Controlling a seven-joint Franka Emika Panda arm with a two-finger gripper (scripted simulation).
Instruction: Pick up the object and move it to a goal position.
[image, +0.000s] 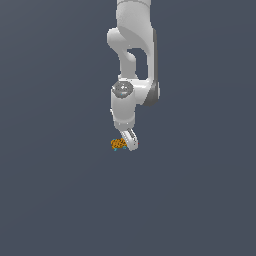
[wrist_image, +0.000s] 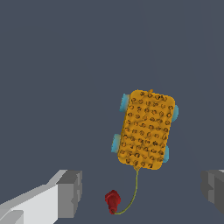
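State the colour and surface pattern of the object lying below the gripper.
The object is orange-yellow, covered in small dark dimples, with teal corner knobs; clearest in the wrist view.

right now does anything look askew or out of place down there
Only slightly: the orange-yellow object lies askew, not squared between the open gripper fingers. Its thin cord trails to a dark red knob.

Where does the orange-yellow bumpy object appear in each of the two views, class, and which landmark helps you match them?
Exterior view: the orange-yellow object lies near the picture's centre, just at the exterior view's left of the gripper.
Wrist view: the object fills the middle, ahead of the grey fingertips, which stand wide apart.
Shared landmark: the white gripper itself.
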